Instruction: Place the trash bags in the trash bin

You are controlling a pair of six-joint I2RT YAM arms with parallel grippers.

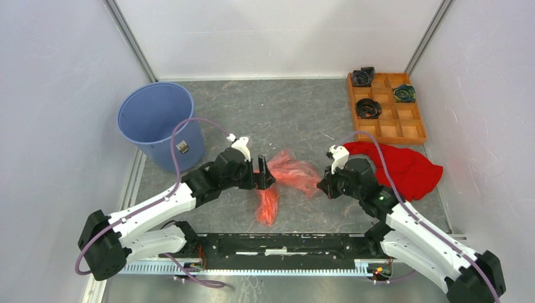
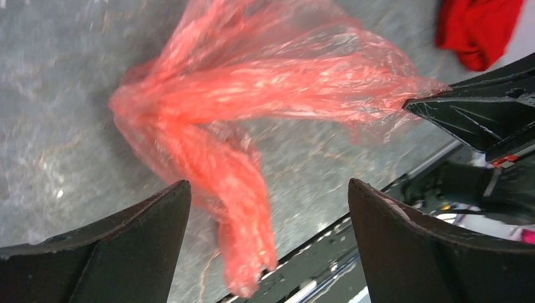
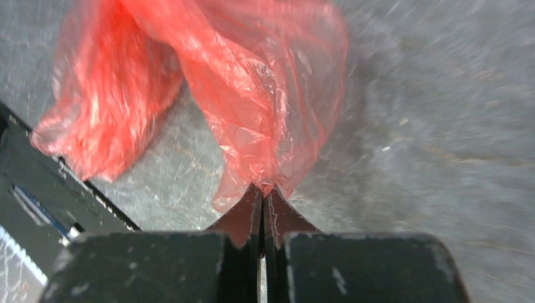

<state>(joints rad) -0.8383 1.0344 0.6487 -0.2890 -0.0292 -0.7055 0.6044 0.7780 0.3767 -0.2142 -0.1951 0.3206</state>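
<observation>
Starting with room to move: bare counter [image 1: 284,113] across the middle and along the far edge, open all the way from the trash bag [image 1: 287,169] to the trash bin [image 1: 161,156] at the far-left corner. Closed in only by the black rail [image 1: 284,243] along the near edge and by a red cloth [image 1: 413,170] at the right edge, just nearer than an orange tray [image 1: 386,129] in the far-right corner.

Pinched by the right gripper [image 3: 262,192], jaws pressed together on a gathered corner of the film. Faced by the left gripper [image 2: 268,184], jaws spread wide and gripping nothing; cannot tell whether touching the bag.

Smeared by blur in the right wrist view. Cloth partly hidden behind the right arm; dark things in the tray too small to name.

Lying near the middle of the near edge, between the two grippers. Stretched left to right from the pinched corner, then bent into a narrow tail pointing at the near edge.
</observation>
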